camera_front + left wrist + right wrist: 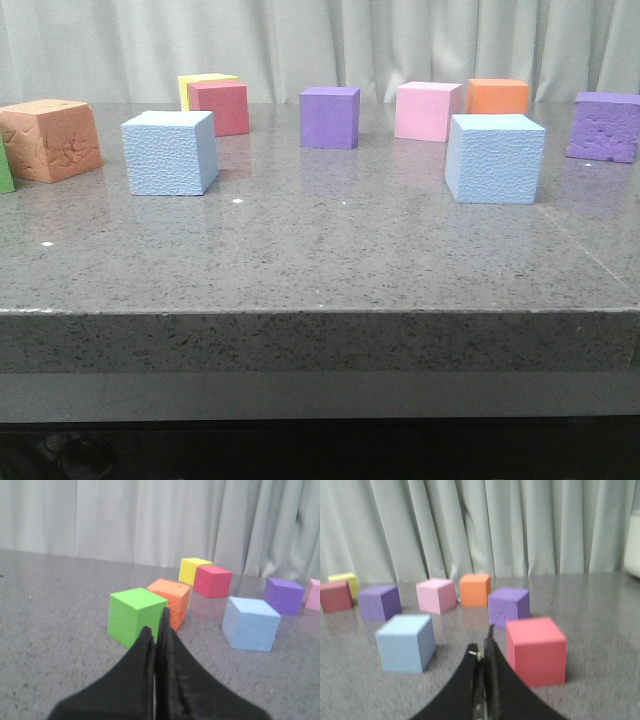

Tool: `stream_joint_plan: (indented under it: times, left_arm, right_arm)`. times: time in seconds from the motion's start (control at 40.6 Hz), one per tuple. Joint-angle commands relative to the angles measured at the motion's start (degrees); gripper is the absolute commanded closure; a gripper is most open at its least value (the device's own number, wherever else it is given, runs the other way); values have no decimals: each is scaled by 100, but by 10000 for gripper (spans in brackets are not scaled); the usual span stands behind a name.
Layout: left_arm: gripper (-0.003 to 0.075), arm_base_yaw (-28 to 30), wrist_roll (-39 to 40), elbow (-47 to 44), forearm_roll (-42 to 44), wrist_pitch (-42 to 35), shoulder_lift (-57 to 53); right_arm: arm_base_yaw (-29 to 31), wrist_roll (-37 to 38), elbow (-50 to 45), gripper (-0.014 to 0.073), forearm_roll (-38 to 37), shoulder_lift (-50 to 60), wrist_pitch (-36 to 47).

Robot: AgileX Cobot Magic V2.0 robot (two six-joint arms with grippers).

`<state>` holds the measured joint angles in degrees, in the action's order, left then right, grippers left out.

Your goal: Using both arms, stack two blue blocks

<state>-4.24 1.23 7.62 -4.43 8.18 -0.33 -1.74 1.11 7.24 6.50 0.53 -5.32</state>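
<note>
Left gripper (pixel 156 625) and right gripper (pixel 487 645), both clenched empty, hang short of the cubes.
Two blue blocks (pixel 170 152) (pixel 495 158) sit well apart on the tabletop (pixel 320 260), unstacked.

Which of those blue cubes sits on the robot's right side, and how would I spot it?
Start at the grey stone table and look to its right half. The blue cube stands there in front of a pink cube and an orange cube. It is pale sky-blue, pebbly, and larger than both.
</note>
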Motion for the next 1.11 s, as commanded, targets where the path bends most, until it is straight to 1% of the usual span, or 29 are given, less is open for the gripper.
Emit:
stream_joint_plan:
  times: [0.0,0.123,0.222,0.271,0.345,0.591,0.764,0.813,0.838,0.863,0.887,0.936,0.961,0.986,1.035,1.084]
  left_arm:
    - [739,7,28,949,-32,288,162]
    - [739,7,28,2071,57,1496,835]
    - [739,7,28,2604,57,1921,1358]
    - [739,7,28,2761,57,1957,1582]
    - [739,7,28,2819,57,1929,1817]
    - [739,7,28,2783,57,1842,2273]
    - [737,7,28,2759,70,1875,2456]
    - [725,7,28,2759,109,1864,2493]
    - [710,7,28,2759,144,1864,2509]
    - [679,7,28,2759,201,1864,2524]
    - [647,7,28,2759,275,1864,2537]
    - [532,7,28,2759,354,1864,2560]
    - [463,7,28,2759,364,1864,2576]
    - [410,7,28,2759,364,1864,2574]
    - [288,7,28,2759,364,1864,2601]
    - [220,7,28,2759,364,1875,2631]
  right_arm:
    - [42,-68,853,663,-121,-163,-73]
    - [42,-68,1872,663,-559,-796,-729]
    - [42,-68,2391,663,-610,-1325,-1256]
    - [42,-68,2583,663,-610,-1650,-1601]
    - [42,-68,2698,663,-610,-1977,-1877]
    - [42,-68,2668,663,-604,-2936,-2151]
    - [42,-68,2658,662,-454,-3309,-2290]
    - [42,-68,2681,649,-396,-3352,-2363]
    - [42,-68,2704,634,-390,-3353,-2416]
    - [42,-68,2729,610,-390,-3360,-2441]
    - [42,-74,2778,566,-390,-3360,-2484]
    - [42,-111,2841,457,-390,-3360,-2542]
    - [42,-111,2873,381,-390,-3360,-2549]
    - [42,-147,2898,300,-390,-3360,-2555]
    - [42,-163,2923,164,-390,-3360,-2569]
    - [42,-163,2944,56,-385,-3360,-2629]
